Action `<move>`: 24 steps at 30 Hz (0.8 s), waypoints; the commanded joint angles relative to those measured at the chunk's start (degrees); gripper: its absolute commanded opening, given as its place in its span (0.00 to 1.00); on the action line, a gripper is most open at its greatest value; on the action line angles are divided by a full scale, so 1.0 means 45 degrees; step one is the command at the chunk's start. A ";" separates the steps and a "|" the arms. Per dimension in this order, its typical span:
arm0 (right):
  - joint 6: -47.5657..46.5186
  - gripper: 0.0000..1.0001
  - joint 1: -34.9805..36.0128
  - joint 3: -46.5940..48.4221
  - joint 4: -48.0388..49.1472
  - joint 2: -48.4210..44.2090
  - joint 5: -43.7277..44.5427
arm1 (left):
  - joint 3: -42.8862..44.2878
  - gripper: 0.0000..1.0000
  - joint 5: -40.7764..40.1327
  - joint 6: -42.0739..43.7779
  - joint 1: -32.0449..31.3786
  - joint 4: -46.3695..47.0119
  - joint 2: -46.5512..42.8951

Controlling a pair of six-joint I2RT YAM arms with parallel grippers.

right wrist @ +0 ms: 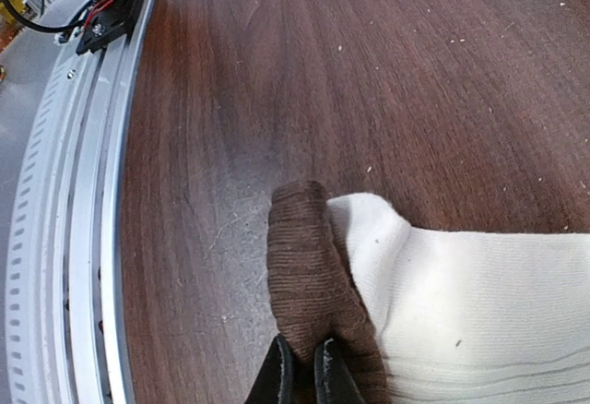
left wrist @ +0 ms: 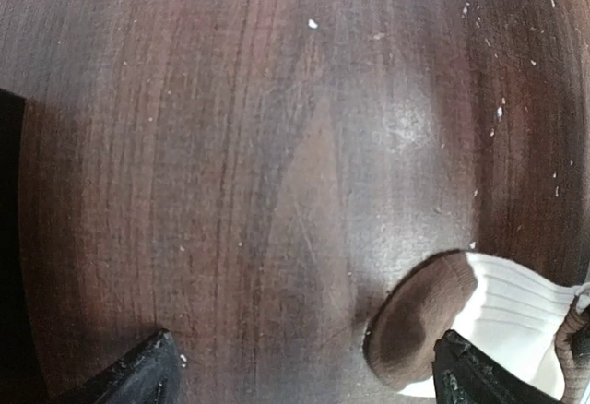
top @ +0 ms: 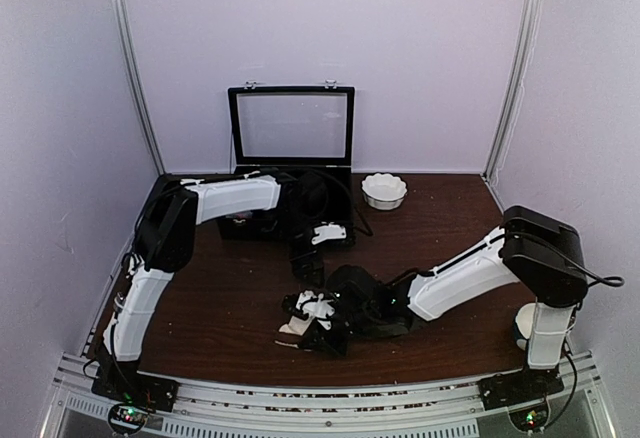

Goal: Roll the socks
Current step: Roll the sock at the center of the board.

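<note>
Jaws of the right gripper (right wrist: pixel 300 372) pinch one brown end of a white ribbed fabric sock (right wrist: pixel 461 303) by the tabletop's (right wrist: pixel 369 72) near edge, its other brown end lying under the wide-open left gripper (left wrist: pixel 304 372).

Cream ribbed sock (right wrist: pixel 461 303), brown end (right wrist: pixel 309 266), lying on wooden table (right wrist: pixel 369 72); near front edge

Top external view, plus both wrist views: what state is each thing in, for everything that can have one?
left gripper: open, holding nothing, sock toe beside its right finger.
right gripper: shut on the sock's brown end.
sock: not yet rolled, lying on the table.
case: lid open, standing upright.
bowl: upright on the table.
</note>
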 commanded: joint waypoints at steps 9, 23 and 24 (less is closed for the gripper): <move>0.4075 0.00 -0.2084 -0.2089 -0.0114 0.1702 -0.3540 | -0.3226 0.98 -0.0247 -0.0863 0.1947 0.2170 -0.5107; 0.4251 0.00 -0.3449 -0.2527 -0.0075 0.2914 -0.3887 | -0.7573 0.98 0.1148 0.1661 0.2473 0.2925 -0.8955; 0.4187 0.00 -0.3513 -0.2526 -0.0162 0.2988 -0.3827 | -0.7766 0.98 0.1711 0.2371 0.2139 0.2268 -0.8922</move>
